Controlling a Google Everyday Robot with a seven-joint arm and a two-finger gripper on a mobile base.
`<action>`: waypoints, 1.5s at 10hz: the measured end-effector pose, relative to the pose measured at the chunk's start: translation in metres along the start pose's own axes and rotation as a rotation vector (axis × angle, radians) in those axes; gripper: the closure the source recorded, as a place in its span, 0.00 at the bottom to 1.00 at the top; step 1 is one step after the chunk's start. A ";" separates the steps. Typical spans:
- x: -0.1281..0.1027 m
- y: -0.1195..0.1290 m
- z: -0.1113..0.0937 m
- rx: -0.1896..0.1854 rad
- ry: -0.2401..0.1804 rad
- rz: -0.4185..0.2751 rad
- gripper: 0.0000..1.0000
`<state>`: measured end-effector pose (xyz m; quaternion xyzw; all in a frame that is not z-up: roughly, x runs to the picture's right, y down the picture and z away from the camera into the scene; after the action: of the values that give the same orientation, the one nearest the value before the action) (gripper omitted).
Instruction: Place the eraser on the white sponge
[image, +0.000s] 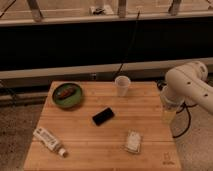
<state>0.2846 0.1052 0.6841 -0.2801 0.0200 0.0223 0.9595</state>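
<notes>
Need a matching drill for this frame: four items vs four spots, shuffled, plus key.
1. flat black rectangular eraser
2. rough off-white rectangular sponge
3. white paper cup
4. robot's open gripper

A. at the wooden table's right edge
B. near-right of the table
C. table centre
D. far side, by the back edge

Pairs: 1-C, 2-B, 3-D, 4-A

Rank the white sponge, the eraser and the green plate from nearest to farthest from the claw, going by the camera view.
The claw hangs open at the right edge of the table.
1. white sponge, front right, nearest.
2. eraser, near the middle.
3. green plate, back left, farthest.
</notes>
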 end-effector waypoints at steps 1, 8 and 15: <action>0.000 0.000 0.000 0.000 0.000 0.000 0.20; -0.064 -0.011 0.003 0.022 0.039 -0.103 0.20; -0.112 -0.025 0.012 0.058 0.061 -0.267 0.20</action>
<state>0.1747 0.0865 0.7131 -0.2528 0.0125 -0.1145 0.9606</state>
